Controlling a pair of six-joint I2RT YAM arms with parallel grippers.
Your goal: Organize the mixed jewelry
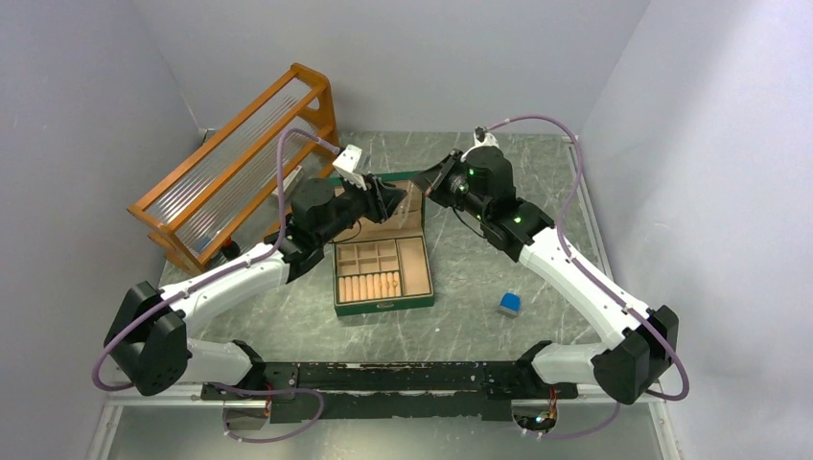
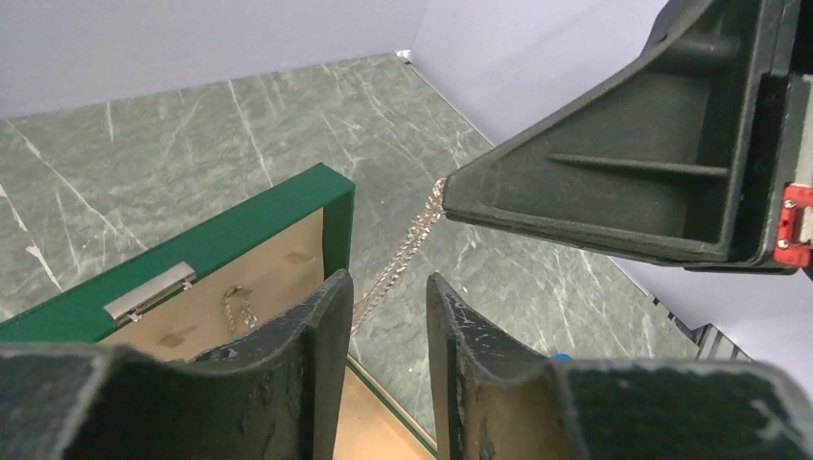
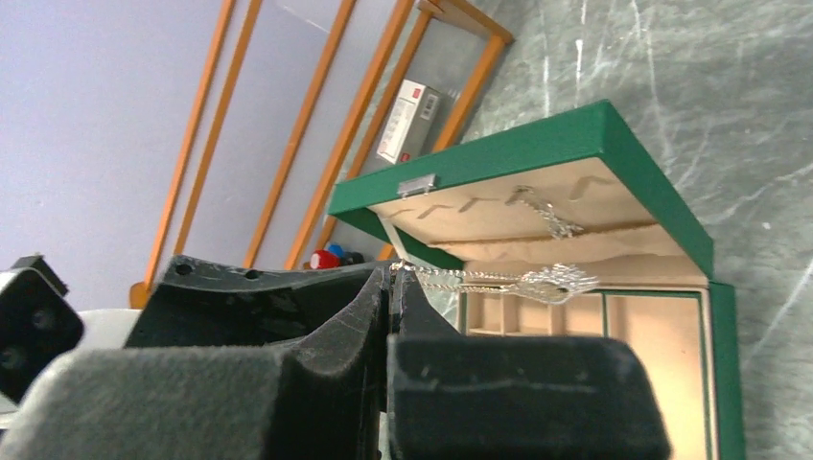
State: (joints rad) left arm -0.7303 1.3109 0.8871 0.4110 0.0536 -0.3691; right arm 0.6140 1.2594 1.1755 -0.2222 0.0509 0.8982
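A green box [image 1: 383, 305] sits open in the middle of the table [image 1: 460, 316]. Its lid [image 3: 537, 144] stands up at the 12 o'clock side of the box. Inside, the box is tan, with little square spaces at the far end and a row of soft rolls at the near end.

The right gripper [image 3: 393, 273] is up over the 1 o'clock corner of the lid. Its two fingers are pressed tight together, and they pinch one end of a thin shiny chain [image 2: 403, 244]. The chain hangs loose down from that tip next to the left gripper [image 2: 388, 283], in the air beside the lid's edge. It does not touch the table. From the right wrist view it has a small bunched, sparkly part further along.

The left gripper is at the 11 o'clock side of the lid, pointing at the right one. Its fingers are a little way apart, with a gap between them. The chain hangs near that gap, close to one finger. I cannot tell if it touches the finger.

A second chain [image 3: 546, 218] hangs on the inside of the lid.

A small blue block [image 1: 509, 304] lies on the table at 3 o'clock from the box, well apart from it. A wooden rack [image 1: 230, 163] stands at 10 o'clock.
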